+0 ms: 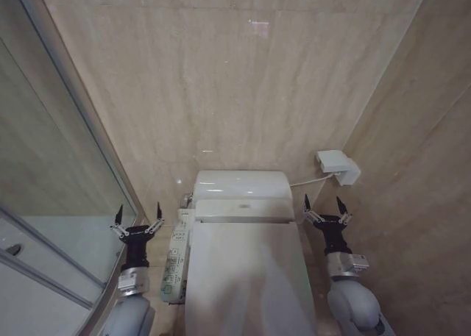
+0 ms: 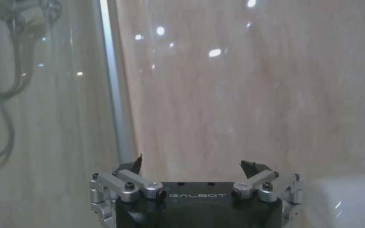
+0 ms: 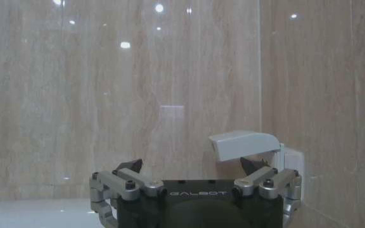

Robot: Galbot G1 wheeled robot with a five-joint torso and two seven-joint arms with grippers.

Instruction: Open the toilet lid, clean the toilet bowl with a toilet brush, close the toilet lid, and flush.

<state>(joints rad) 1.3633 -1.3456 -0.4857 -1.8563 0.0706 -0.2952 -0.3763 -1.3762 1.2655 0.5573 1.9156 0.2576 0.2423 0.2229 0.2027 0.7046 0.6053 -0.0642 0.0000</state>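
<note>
Both hands, left hand (image 1: 137, 220) and right hand (image 1: 324, 209), hover spread wide and empty, flanking the closed lid (image 1: 246, 277). Lid lies between them, long axis running toward the robot; each hand about equally near, hinge end level with fingertips.

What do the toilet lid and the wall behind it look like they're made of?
The toilet lid looks like glossy white plastic, smooth with soft light reflections, though the look leaves that open. The wall seems to be polished beige stone or ceramic tile, with faint veining, grout lines and bright lamp glints.
</note>
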